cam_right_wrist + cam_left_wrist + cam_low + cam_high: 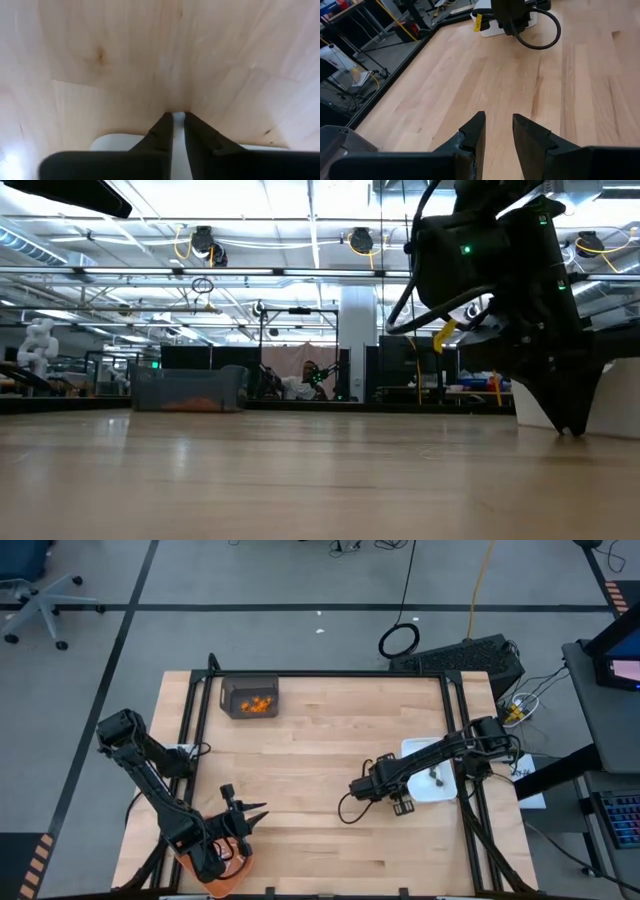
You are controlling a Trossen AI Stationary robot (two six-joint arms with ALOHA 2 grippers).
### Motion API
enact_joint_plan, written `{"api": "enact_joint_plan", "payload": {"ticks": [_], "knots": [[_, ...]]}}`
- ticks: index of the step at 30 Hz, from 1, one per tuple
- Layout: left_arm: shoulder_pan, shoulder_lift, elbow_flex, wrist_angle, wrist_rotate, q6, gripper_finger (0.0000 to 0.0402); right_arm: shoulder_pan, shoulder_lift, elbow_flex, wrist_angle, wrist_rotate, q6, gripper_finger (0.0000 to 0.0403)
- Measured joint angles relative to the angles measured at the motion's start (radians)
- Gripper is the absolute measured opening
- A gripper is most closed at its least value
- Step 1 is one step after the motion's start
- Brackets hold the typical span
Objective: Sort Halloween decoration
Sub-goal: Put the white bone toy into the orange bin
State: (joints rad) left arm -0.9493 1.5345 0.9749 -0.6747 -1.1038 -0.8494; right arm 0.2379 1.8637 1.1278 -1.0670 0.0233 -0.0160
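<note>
While my right pincer [179, 118] hangs low over the counter [320, 760] beside the white dish [447, 790], its fingers stand nearly together, and a sliver of white shows between the tips; I cannot tell whether that is a stick held or only the dish behind. My left pincer [497, 124] waits at the near edge over an orange tray [222, 880], fingers a narrow gap apart, holding nothing. Orange bits [260, 705] lie in the grey bin [228, 692] at the far side. I judge such pieces light, hard and quick to skitter on smooth pale wood; a stick wants pinching across its middle, fingertips square, gently; the bin looks like stiff plastic, the dish glossy.
</note>
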Motion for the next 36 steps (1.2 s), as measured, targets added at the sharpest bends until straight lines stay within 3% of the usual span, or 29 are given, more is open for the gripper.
{"api": "enact_joint_plan", "payload": {"ticks": [4, 10, 18, 28, 36], "knots": [[0.000, 0.000, 0.000, 0.000, 0.000, 0.000, 0.0097, 0.000, -0.001, 0.000, 0.027, 0.000, -0.004, 0.0006], [0.000, 0.000, 0.000, 0.000, 0.000, 0.001, 0.0097, 0.000, 0.000, 0.029, 0.056, -0.004, 0.042, 0.0006], [0.000, 0.000, 0.000, -0.008, 0.000, 0.001, 0.0097, 0.008, 0.001, 0.161, 0.181, -0.090, 0.136, 0.0002], [0.000, 0.000, 0.000, -0.007, 0.000, -0.006, 0.0097, 0.019, 0.013, 0.184, 0.686, -0.110, 0.241, 0.0002], [0.002, 0.002, 0.000, 0.016, 0.000, 0.026, 0.0097, 0.039, 0.104, 0.142, 1.152, -0.109, 0.324, 0.0002]]}}
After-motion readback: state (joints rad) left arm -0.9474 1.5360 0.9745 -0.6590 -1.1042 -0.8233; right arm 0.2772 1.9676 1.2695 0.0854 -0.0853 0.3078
